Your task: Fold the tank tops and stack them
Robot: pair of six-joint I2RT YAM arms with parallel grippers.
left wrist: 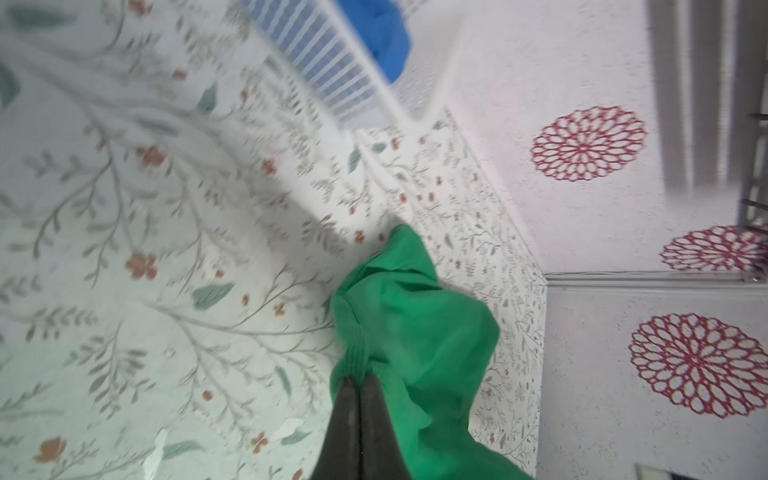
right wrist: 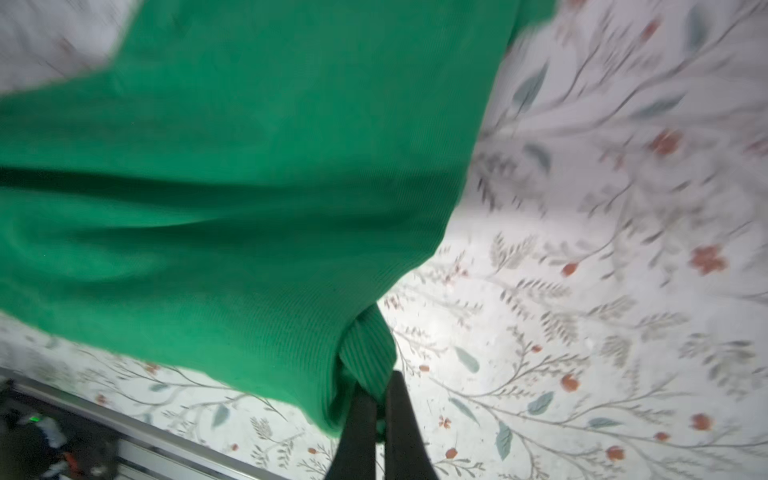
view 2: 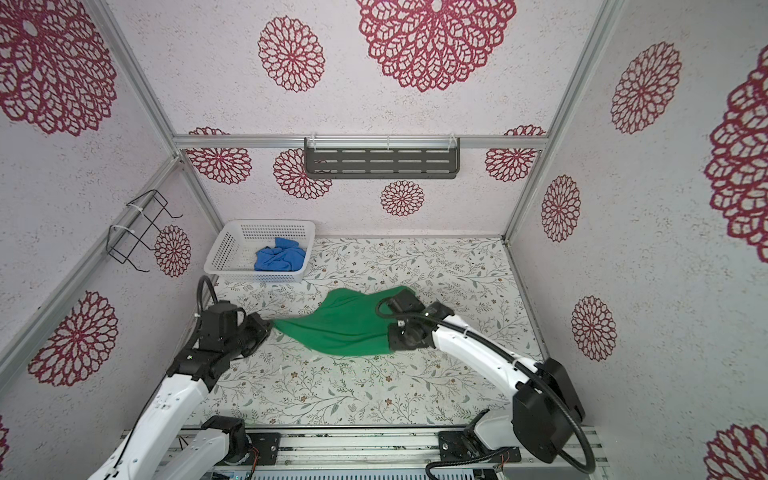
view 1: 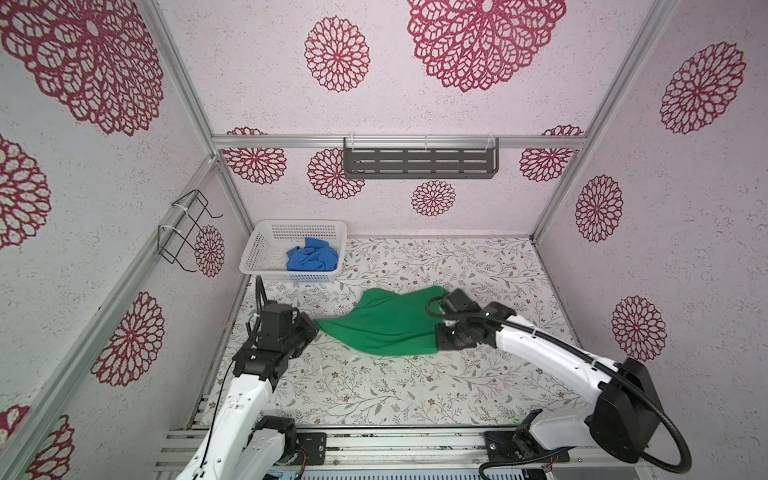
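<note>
Clamping opposite ends, our left tool [left wrist: 359, 384] and right tool [right wrist: 380, 399] hold the bright green cloth tank top [view 1: 386, 324] stretched over the middle of the floral worktop [view 1: 415, 395]. We judge this the spreading step; next, lift it higher. The royal blue cloth top [view 1: 311, 257] sits in the white perforated basket [view 1: 266, 249], far left corner, by flower-patterned walls [view 1: 457, 104].

Beyond my left gripper [view 1: 314, 327], near the far left corner, a white perforated basket [view 1: 266, 249] sits on the floral table cover [view 1: 415, 395]; out to that gripper's left a black wire rack [view 1: 187, 232] hangs on the side wall; high on the back wall a dark slotted shelf [view 1: 419, 163] is tied to an aluminium rail [view 1: 291, 142]; red flower medallions [view 1: 337, 53] dot the pale walls.
</note>
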